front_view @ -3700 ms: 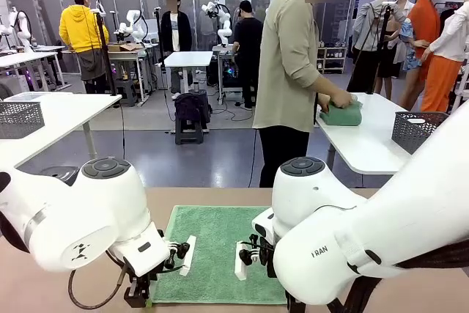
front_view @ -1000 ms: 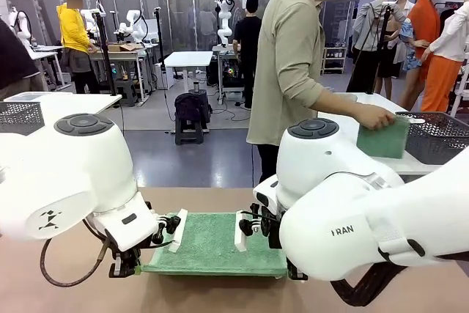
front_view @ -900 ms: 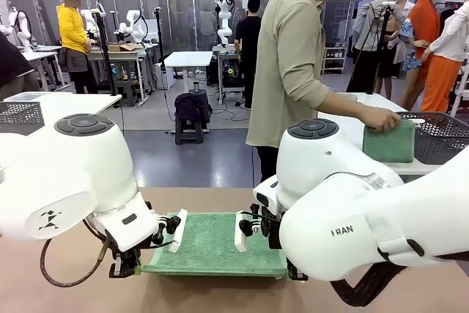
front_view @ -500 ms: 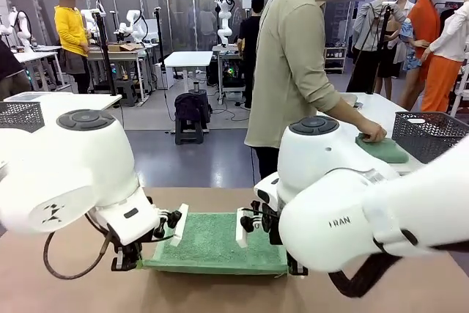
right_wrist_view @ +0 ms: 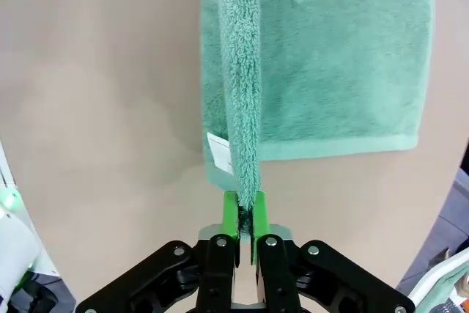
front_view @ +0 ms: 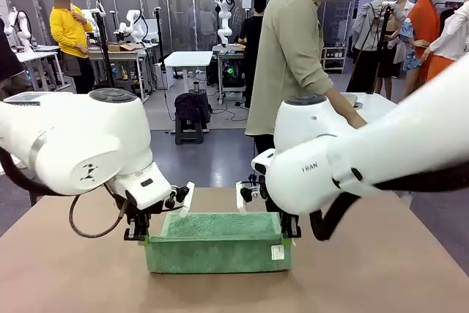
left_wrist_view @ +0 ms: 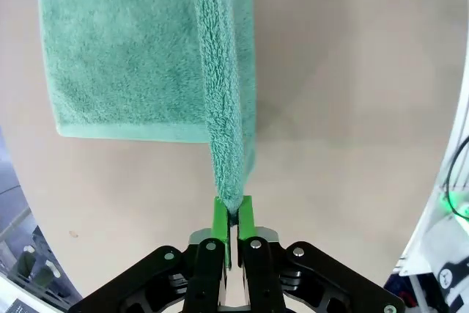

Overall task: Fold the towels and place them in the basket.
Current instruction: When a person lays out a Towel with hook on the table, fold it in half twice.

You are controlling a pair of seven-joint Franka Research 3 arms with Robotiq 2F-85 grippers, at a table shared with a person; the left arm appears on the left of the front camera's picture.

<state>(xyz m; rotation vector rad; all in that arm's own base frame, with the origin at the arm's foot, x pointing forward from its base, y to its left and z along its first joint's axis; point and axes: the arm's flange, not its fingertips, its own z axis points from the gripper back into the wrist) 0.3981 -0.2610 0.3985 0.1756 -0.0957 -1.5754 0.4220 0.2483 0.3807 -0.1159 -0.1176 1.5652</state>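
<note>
Mint green terry towel (front_view: 220,248) was found on the brown table (front_view: 73,276), between the two arms. One long edge was raised clear of the surface, the cloth below it hung as a slack front panel, and the remainder lay flat on the table behind.

Left pincer (left_wrist_view: 233,209) was clenched on one corner of the raised edge, with the green pads (left_wrist_view: 220,218) pressed together on the pile. Right pincer (right_wrist_view: 247,207) was clenched likewise on the opposite corner, close to a small white sewn label (right_wrist_view: 218,153).

Handling, as judged: the cloth is light, soft and entirely limp. It sags between the two holds and will keep no shape of its own. The looped pile should resist slipping, and nothing in it is fragile. The corners of the edge are the sound places to take hold, kept level and taut so that the fold lands square.

What the dark grey mesh basket held could not be established.
</note>
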